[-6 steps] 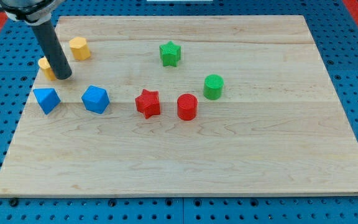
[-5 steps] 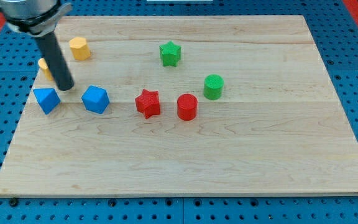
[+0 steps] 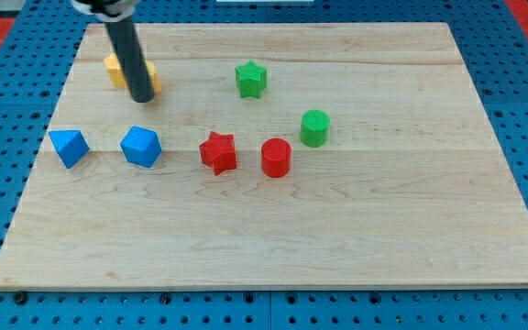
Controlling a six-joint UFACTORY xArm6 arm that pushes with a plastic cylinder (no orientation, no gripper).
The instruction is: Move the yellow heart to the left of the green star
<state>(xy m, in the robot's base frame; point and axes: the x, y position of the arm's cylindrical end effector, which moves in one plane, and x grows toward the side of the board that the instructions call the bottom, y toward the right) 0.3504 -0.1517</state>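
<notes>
My tip (image 3: 142,97) stands at the board's upper left, and the dark rod rises from it toward the view's top. Yellow shows on both sides of the rod: one yellow block (image 3: 112,67) at its left and another yellow block (image 3: 153,80) touching its right. The rod hides most of both, so I cannot tell which is the heart. The green star (image 3: 251,79) lies about 100 px to the right of the tip, apart from the yellow blocks.
A blue block (image 3: 69,147) and a second blue block (image 3: 141,146) lie below the tip. A red star (image 3: 218,152), a red cylinder (image 3: 276,158) and a green cylinder (image 3: 314,127) sit mid-board. The wooden board (image 3: 356,238) rests on blue pegboard.
The rod has moved right and up from beside the blue blocks. The yellow block that lay near the board's left edge is gone from there, and yellow now shows at the rod's right.
</notes>
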